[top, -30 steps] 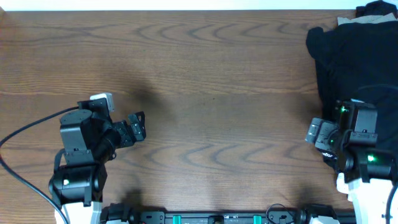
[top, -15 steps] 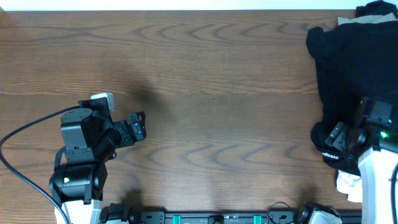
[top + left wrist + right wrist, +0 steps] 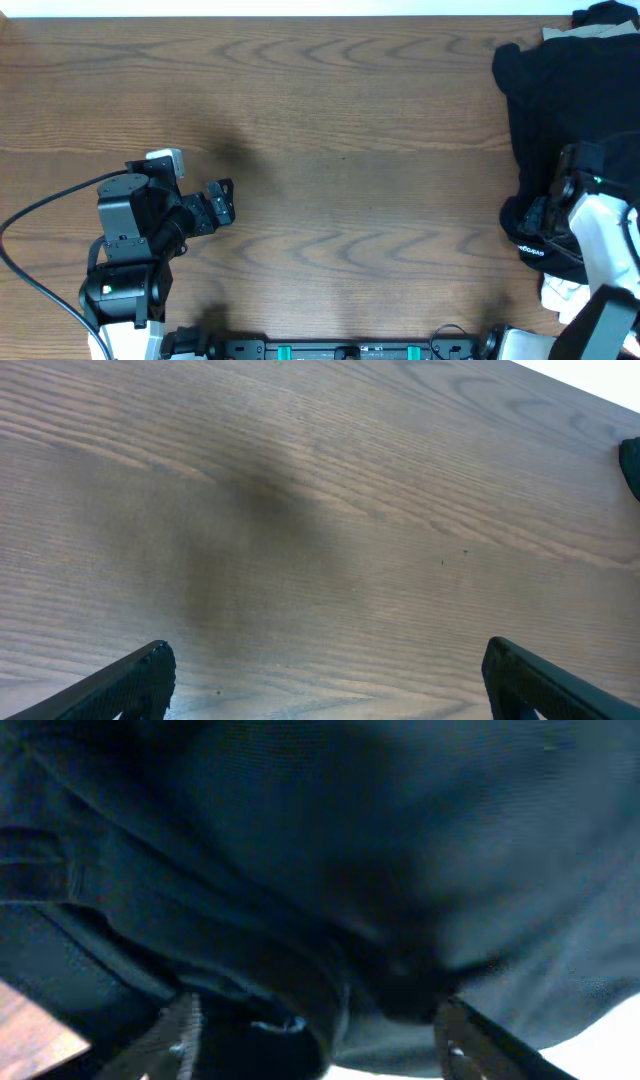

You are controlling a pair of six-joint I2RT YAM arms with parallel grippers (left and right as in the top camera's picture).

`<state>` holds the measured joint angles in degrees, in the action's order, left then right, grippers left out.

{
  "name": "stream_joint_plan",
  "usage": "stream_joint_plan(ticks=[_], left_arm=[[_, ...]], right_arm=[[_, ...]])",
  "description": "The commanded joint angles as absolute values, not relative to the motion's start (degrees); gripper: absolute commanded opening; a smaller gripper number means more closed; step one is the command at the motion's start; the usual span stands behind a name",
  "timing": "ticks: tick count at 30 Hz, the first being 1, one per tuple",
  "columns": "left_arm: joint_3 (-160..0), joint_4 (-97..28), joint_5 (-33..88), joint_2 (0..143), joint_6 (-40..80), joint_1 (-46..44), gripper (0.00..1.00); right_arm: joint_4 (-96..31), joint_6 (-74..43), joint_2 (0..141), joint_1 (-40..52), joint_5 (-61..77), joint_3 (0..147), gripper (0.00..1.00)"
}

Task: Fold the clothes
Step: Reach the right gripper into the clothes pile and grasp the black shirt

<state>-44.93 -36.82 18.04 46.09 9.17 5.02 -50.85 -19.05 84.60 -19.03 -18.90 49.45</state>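
Note:
The black garment [image 3: 560, 100] lies bunched at the table's right edge, with a small white mark near its lower left edge [image 3: 527, 250]. My right gripper [image 3: 543, 213] is low over the garment's lower part. In the right wrist view the black fabric [image 3: 330, 850] fills the frame. The right gripper [image 3: 320, 1045] is closing, fingers partly drawn in with folds of the fabric between them. My left gripper [image 3: 216, 204] is open and empty over bare wood at the left. In the left wrist view it [image 3: 330, 690] is open too, and a bit of the black cloth [image 3: 632, 465] shows at the far right edge.
A khaki-tan garment [image 3: 575, 33] peeks out under the black one at the back right corner. A white cloth [image 3: 560, 292] lies at the front right by the right arm's base. The wooden table [image 3: 350, 130] stretches between the arms.
My right arm has swung right and turned, bringing its gripper down from above the garment's left edge onto the garment's lower part. The left arm has not moved.

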Motion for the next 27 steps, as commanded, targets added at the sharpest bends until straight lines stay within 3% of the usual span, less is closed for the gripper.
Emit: stream_joint_plan(ticks=[1, 5, 8, 9, 14, 20, 27], left_arm=[[-45.89, -36.36, 18.39, 45.98, 8.69, 4.80, 0.98], [-45.89, -36.25, 18.39, 45.98, 8.67, 4.80, 0.98], [-45.89, -35.94, 18.39, 45.98, 8.67, 4.80, 0.98], [-45.89, -35.77, 18.39, 45.98, 8.67, 4.80, 0.98], [-45.89, -33.74, 18.39, 45.98, 8.67, 4.80, 0.98], [-45.89, -32.18, 18.37, 45.98, 8.67, 4.80, 0.98], [-45.89, -31.73, 18.39, 45.98, 8.67, 4.80, 0.98]], right_arm=[[-50.33, -19.68, 86.28, -19.46, -17.26, 49.69, 0.60], [-48.36, -19.62, 87.31, -19.44, -16.05, 49.69, 0.38], [-46.96, -18.22, 87.24, -19.35, -15.97, 49.71, 0.08], [-46.63, -17.10, 87.20, -19.14, -15.22, 49.82, 0.02], [-49.43, -10.52, 83.31, -15.16, -5.56, 54.41, 0.01], [-51.11, -6.35, 76.07, -2.52, 5.28, 66.43, 0.01], [-40.36, -8.32, 76.25, 14.39, 6.24, 72.42, 0.01]])
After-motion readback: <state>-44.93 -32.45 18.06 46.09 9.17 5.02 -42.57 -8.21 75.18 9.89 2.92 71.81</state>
